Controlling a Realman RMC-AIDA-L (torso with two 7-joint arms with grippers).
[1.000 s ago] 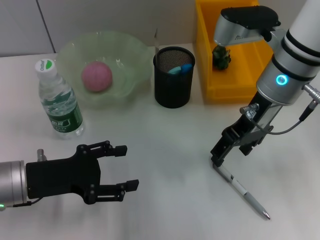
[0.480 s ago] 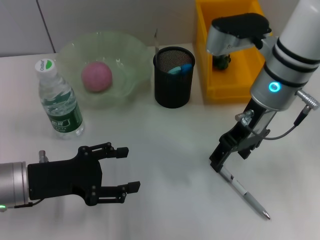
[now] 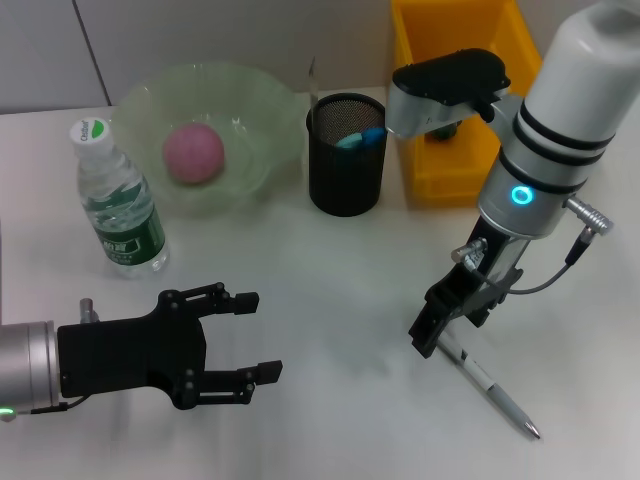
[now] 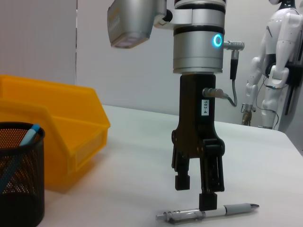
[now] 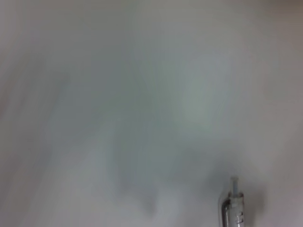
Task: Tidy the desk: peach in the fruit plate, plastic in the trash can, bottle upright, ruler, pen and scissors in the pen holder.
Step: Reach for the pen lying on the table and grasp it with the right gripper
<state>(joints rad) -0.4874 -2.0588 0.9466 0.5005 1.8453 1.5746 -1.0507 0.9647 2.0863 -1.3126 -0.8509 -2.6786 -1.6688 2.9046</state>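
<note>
Your right gripper (image 3: pixel 428 338) is hovering with its fingers spread wide over the clip end of the pen (image 3: pixel 487 383) — the pen is lying flat on the table (image 3: pixel 340 290), long axis running away from the fingertips toward the robot's right and nearer edge. The left gripper (image 3: pixel 240 345) is waiting wide open, well apart. You're seeing "103-4" on the right gripper's label; the bottle (image 3: pixel 115 203) label is unreadable.

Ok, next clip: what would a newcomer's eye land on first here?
Probably the right gripper, open, poised over the cap end of the pen lying on the white desk near the robot's right. Next the bright yellow bin at the back right, beside the black mesh pen holder. The left gripper hovers open at the front left, holding nothing.
</note>
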